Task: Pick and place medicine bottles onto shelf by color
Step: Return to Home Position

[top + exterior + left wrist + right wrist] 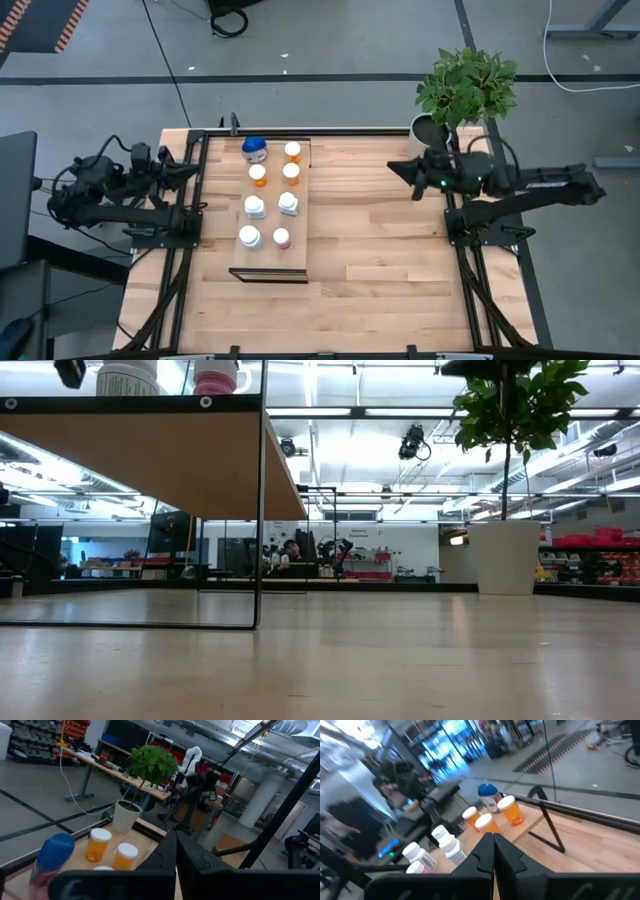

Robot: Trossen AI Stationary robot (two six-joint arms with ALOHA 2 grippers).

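Eight medicine bottles [288, 203] stand in two rows on the shelf [272, 262] near the bench's [380, 262] left edge, only two partly visible in the low view; left pincer [190, 172] and right pincer [396, 167], both closed and empty, hang at opposite edges.

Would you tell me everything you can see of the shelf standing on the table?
The shelf is a long, narrow light-wood board set in a thin dark metal frame. It stands left of centre on the slatted wooden tabletop. The low view shows the board raised on slender dark legs, with a plain underside. Eight medicine bottles stand upright on it in two columns of four, and one end of the board is bare.
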